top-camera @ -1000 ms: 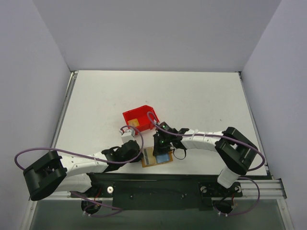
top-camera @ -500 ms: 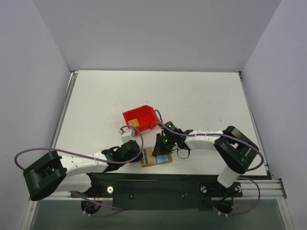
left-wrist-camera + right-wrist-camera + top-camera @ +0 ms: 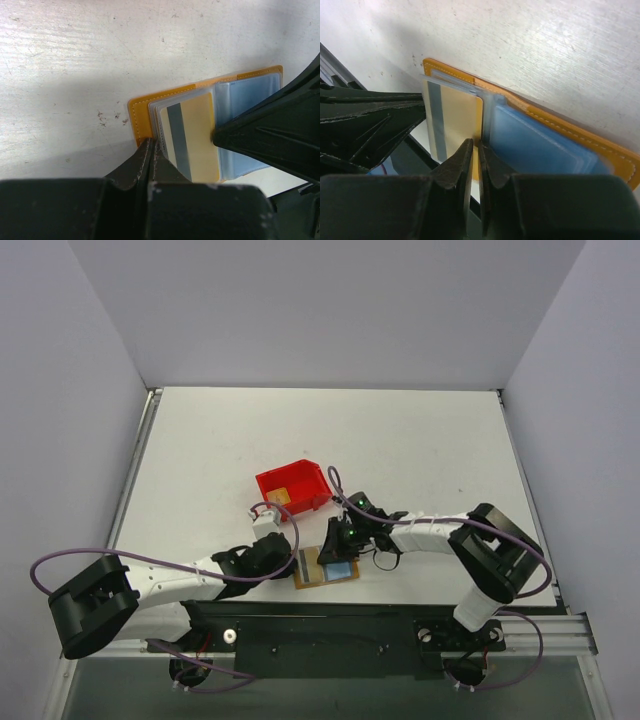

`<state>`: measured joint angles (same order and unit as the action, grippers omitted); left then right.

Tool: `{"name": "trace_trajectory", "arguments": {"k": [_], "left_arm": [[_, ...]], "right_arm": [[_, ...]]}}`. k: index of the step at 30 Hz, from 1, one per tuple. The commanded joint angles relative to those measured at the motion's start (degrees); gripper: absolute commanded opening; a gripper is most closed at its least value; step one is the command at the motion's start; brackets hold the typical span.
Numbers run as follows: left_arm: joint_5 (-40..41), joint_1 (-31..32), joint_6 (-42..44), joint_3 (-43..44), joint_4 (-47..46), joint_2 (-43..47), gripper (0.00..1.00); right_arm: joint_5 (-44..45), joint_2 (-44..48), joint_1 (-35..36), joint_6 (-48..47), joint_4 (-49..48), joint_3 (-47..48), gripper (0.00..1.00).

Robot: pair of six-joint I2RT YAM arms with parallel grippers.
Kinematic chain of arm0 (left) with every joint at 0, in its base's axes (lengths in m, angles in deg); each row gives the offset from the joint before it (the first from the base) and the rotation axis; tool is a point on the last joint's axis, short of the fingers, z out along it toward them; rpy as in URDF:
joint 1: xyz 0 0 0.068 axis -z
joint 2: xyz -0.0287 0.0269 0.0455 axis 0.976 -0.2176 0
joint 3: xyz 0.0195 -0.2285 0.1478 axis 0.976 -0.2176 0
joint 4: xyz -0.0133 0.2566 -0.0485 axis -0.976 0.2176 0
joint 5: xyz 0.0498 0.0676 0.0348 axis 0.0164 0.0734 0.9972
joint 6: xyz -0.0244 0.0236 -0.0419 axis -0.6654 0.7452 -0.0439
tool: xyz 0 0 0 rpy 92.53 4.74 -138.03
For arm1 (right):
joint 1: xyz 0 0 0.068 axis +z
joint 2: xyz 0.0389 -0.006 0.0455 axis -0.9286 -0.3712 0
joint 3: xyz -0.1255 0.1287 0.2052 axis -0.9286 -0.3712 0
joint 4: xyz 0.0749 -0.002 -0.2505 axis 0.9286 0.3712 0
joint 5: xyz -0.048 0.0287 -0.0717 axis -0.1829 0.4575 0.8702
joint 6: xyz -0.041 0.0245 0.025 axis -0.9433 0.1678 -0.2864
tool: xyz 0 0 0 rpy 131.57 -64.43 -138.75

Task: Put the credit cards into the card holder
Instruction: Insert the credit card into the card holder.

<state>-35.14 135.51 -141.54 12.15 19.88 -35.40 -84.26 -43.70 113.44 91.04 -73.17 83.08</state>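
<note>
The card holder (image 3: 326, 580) lies open near the table's front edge, orange with clear sleeves and a blue panel (image 3: 540, 145). A tan credit card (image 3: 195, 135) with a grey stripe sits in its left sleeve, also seen as the credit card (image 3: 457, 117). My left gripper (image 3: 151, 143) is shut, its tips on the holder's orange border (image 3: 140, 112) beside the sleeves. My right gripper (image 3: 475, 145) is shut with a hairline gap, tips against the card's inner edge at the fold. From above, the left gripper (image 3: 293, 562) and right gripper (image 3: 331, 548) flank the holder.
A red bin (image 3: 292, 487) stands just behind the holder, with a flat tan piece (image 3: 281, 496) inside that looks like another card. The black base rail (image 3: 330, 625) runs right in front of the holder. White table (image 3: 420, 450) stretches behind.
The right arm has shifted slightly to the right and its gripper has tilted. The left arm and the card holder have stayed in place.
</note>
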Motion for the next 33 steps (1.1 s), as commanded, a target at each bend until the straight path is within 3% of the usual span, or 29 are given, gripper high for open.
{"name": "trace_trajectory", "arguments": {"k": [1,6,15,33], "left_arm": [[-1.54,0.63,0.02,-1.06,6.89,-2.27,0.0],[-1.62,0.71,0.2,-0.97,6.62,-2.71,0.0],[-1.71,0.63,0.2,-0.97,6.53,-2.88,0.0],[-1.71,0.63,0.29,-0.62,6.62,-3.06,0.0]], "right_arm": [[4.22,3.75,0.73,-4.42,6.42,3.26,0.11],[6.33,4.89,0.82,-5.04,8.1,3.17,0.15],[9.32,2.53,1.87,-6.18,12.41,5.72,0.02],[21.18,0.41,6.71,-10.05,24.53,11.35,0.0]]}}
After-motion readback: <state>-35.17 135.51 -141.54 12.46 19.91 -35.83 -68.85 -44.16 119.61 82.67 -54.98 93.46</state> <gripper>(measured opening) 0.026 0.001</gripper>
